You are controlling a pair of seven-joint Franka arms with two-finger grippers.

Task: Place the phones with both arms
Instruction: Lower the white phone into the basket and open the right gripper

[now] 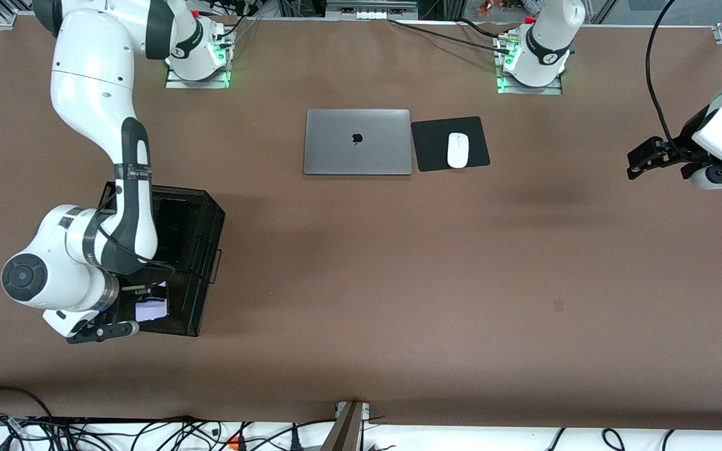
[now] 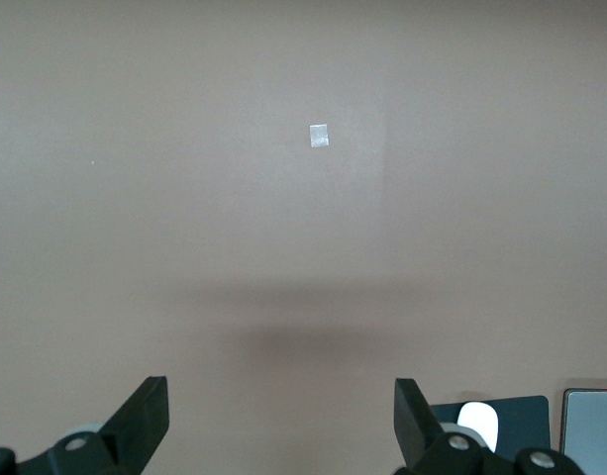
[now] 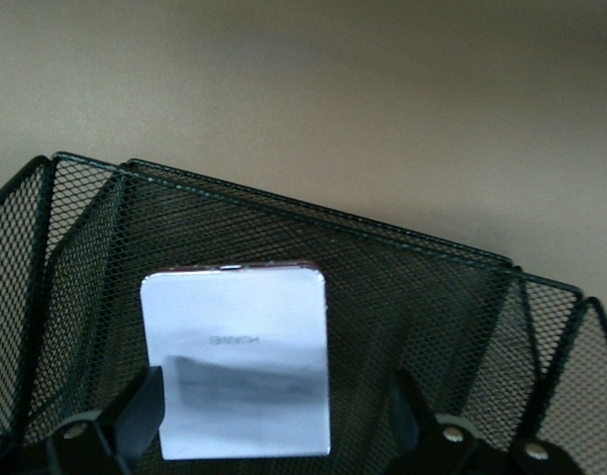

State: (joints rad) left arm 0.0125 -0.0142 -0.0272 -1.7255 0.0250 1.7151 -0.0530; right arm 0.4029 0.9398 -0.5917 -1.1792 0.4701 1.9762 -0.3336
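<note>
lavender phone (image 3: 239, 358) lies flat in the black mesh basket (image 1: 201, 250) at the right arm's end of the table, in the part of the basket nearest the front camera; the right gripper (image 3: 273, 421) hangs just over it with its fingers (image 3: 135, 411) spread wide, one finger at one edge of the phone and the other well clear of the opposite edge, neither pinching it; whether that first finger touches the phone i cannot tell; a long black slab (image 1: 172, 228) shows dimly in the same basket, farther from the front camera; the left gripper (image 2: 281, 421) waits over bare brown table (image 1: 398, 282) at the left arm's end, fingers spread and holding nothing; a closed grey laptop (image 1: 357, 141) sits mid-table beside a white mouse (image 1: 457, 150) on its black pad (image 1: 430, 147).
</note>
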